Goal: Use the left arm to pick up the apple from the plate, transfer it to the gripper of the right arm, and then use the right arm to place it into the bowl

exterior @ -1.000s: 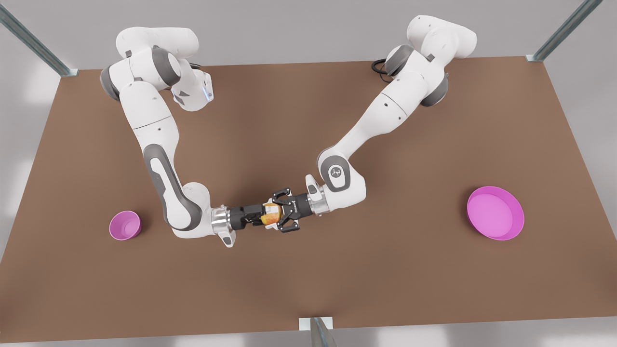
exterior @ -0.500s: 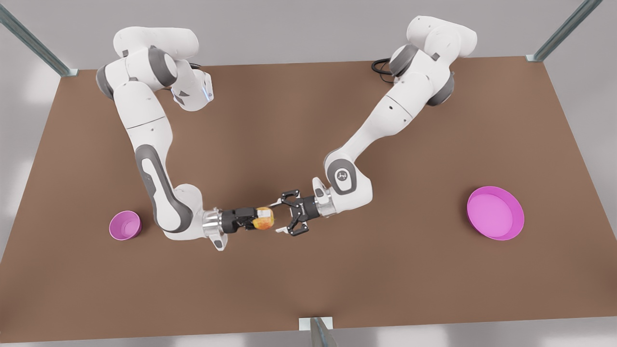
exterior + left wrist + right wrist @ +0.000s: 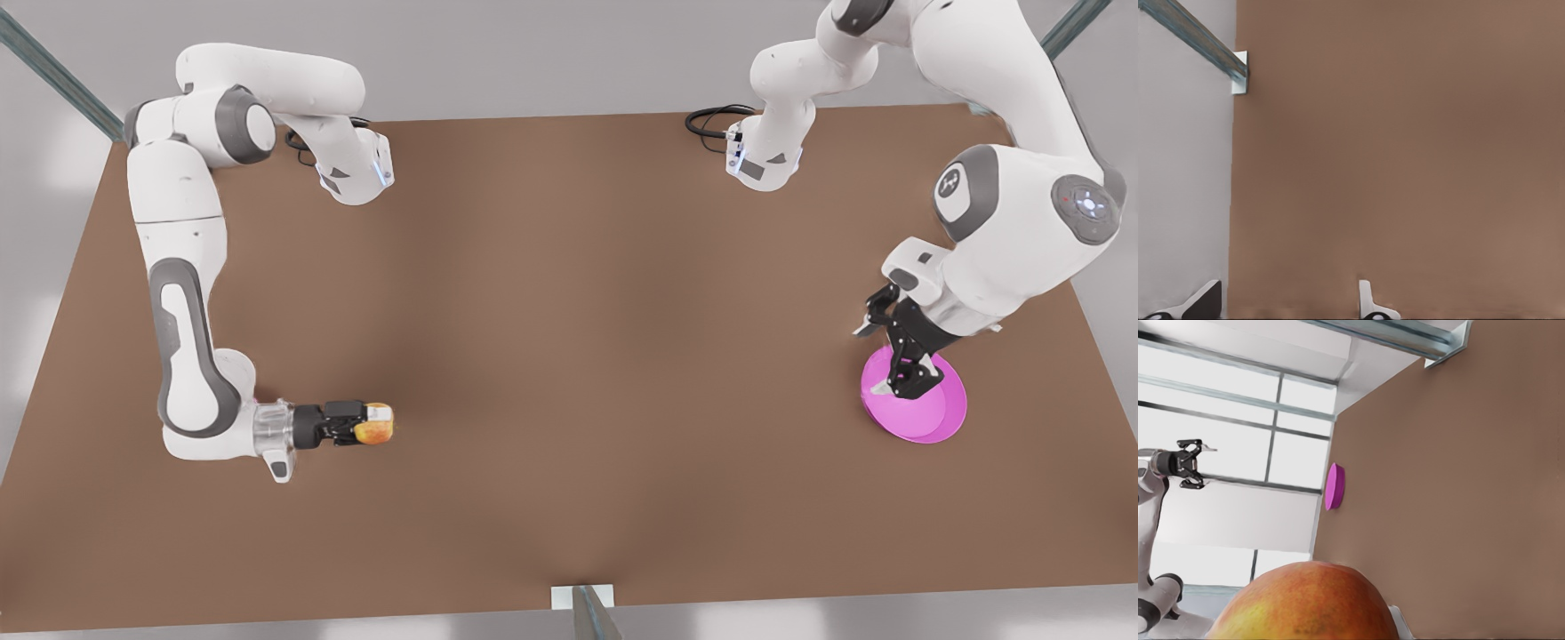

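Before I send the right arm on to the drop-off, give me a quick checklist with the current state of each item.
1. Right pincer shut on the apple: ok.
2. Left pincer released and out of the way: ok, open, above the plate.
3. Apple off the plate: ok.
4. Apple above the bowl: not ok, bare table lies under it.
5. Bowl's position and the path to it: ok, close to the right pincer, nothing in the way.

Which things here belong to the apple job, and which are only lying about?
Job: small round yellow-red apple, held in the right claw; wide shallow magenta plate, under the open left claw; small magenta bowl, close to the right claw.
Lying about: black cable; grey metal frame posts.
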